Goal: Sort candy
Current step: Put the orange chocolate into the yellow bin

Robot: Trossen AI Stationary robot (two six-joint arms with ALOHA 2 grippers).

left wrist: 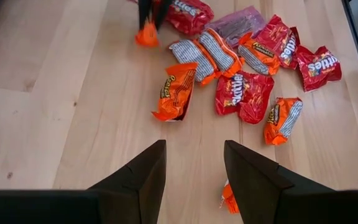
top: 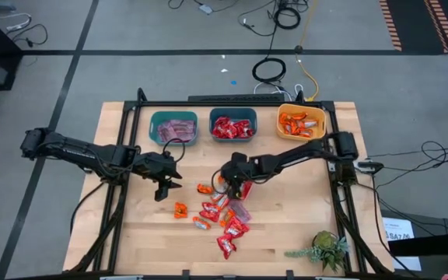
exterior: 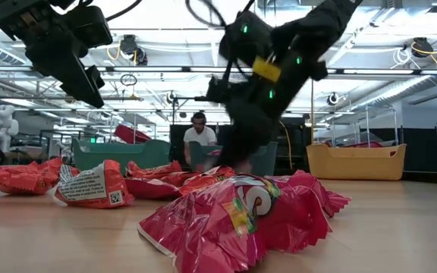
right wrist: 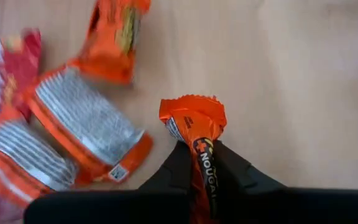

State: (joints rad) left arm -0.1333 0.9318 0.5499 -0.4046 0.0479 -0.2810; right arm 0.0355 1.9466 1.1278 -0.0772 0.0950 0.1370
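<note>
Right gripper [right wrist: 199, 163], jaws clamped on an orange candy [right wrist: 194, 121] above the pile [top: 222, 218]; left gripper [left wrist: 194, 168] nearby, jaws apart, empty.

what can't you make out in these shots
- Low view: the right gripper is motion-blurred, so its grip is unreadable there; the right wrist view shows it shut on an orange candy.
- High view: wrapper print in the candy pile is too small to read.
- Right wrist view: that candy's lower end is hidden between the fingers.
- Left wrist view: one orange candy is mostly hidden behind the left gripper.
- Low view: the teal bin contents are screened by its front wall.
</note>
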